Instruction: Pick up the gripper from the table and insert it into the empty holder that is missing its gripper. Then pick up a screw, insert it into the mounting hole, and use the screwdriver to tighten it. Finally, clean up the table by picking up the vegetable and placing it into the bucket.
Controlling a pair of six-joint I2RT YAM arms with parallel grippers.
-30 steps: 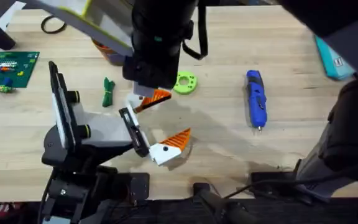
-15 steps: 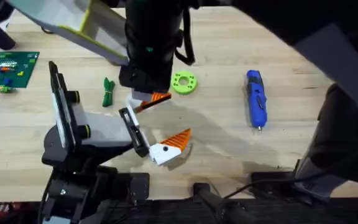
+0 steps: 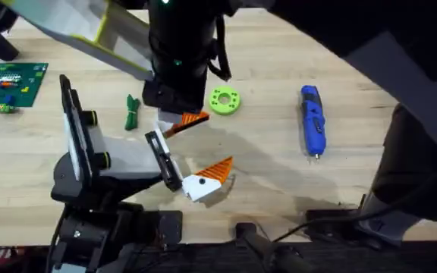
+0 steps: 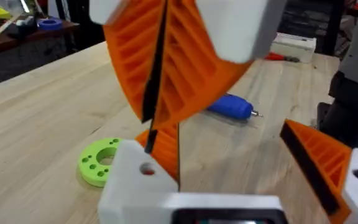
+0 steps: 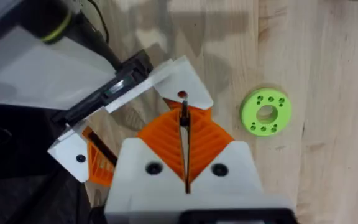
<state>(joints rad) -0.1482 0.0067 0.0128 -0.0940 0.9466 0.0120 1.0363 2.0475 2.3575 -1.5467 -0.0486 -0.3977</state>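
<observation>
Shifted slightly left, right claw pinches the screw.

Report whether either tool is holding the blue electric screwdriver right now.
No: the blue electric screwdriver lies flat on the table, its metal tip toward the arms' bases, with nothing touching it.

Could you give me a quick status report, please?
Right gripper shut on the screw. It hangs by the mounting hole at the holder far end, not visibly seated. Green ring nearby, clear of the path.
</observation>
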